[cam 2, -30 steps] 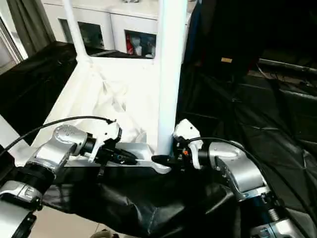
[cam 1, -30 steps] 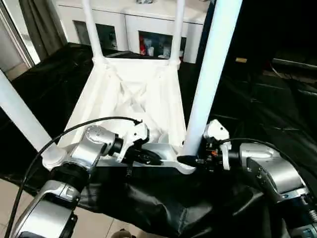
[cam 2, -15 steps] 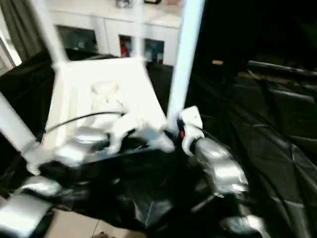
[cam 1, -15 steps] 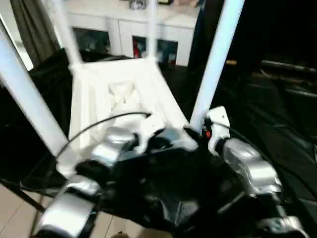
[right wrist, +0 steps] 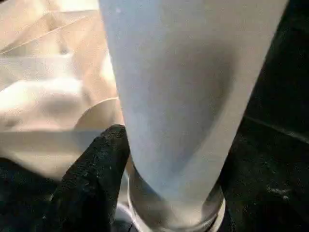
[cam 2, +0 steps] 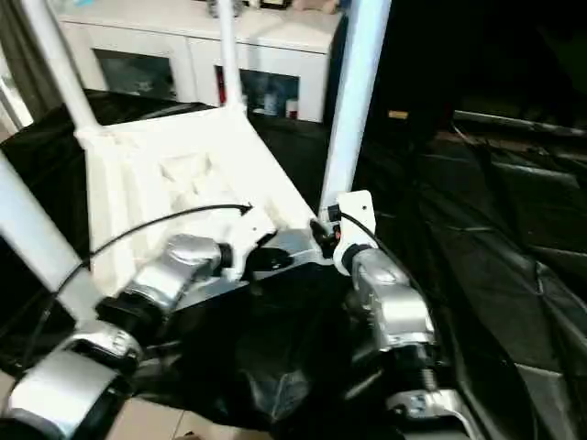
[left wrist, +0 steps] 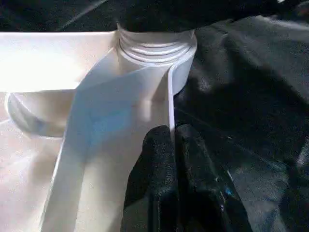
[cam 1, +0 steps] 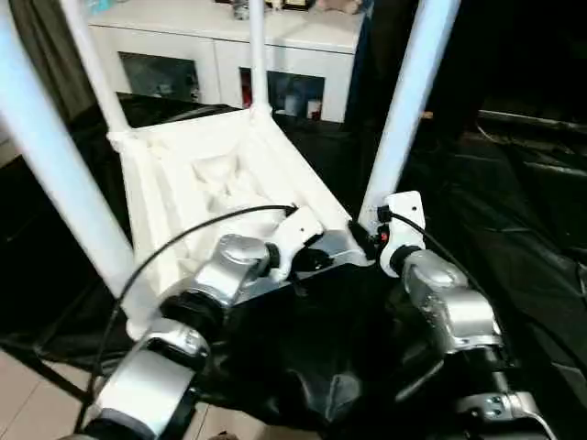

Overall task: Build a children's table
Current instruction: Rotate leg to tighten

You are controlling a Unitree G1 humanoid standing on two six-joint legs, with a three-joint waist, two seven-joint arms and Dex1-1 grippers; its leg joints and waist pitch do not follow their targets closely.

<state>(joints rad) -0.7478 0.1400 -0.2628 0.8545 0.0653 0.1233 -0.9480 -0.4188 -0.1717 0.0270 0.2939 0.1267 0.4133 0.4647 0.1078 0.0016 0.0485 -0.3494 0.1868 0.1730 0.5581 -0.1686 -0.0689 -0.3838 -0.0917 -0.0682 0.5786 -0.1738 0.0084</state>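
The children's table lies upside down, its white ribbed top (cam 1: 197,188) on black cloth with four white legs standing up. My left gripper (cam 1: 316,261) is shut on the thin near rim (left wrist: 170,96) of the top, just short of the threaded corner socket (left wrist: 157,46). My right gripper (cam 1: 367,240) is closed around the base of the near right leg (cam 1: 408,101). One black finger (right wrist: 96,169) presses against that leg (right wrist: 178,96) where it enters the socket. The near left leg (cam 1: 55,165) rises at the left.
A white glass-door cabinet (cam 1: 211,46) stands behind the table. Crumpled black cloth (cam 1: 514,229) covers the surface to the right and in front. Tiled floor (cam 1: 27,412) shows at the near left. A black cable (cam 1: 183,234) arcs over my left forearm.
The table has turned and shifted in my grippers, so it now looks skewed. My left gripper stays on the near rim and my right stays at the near right leg's base.
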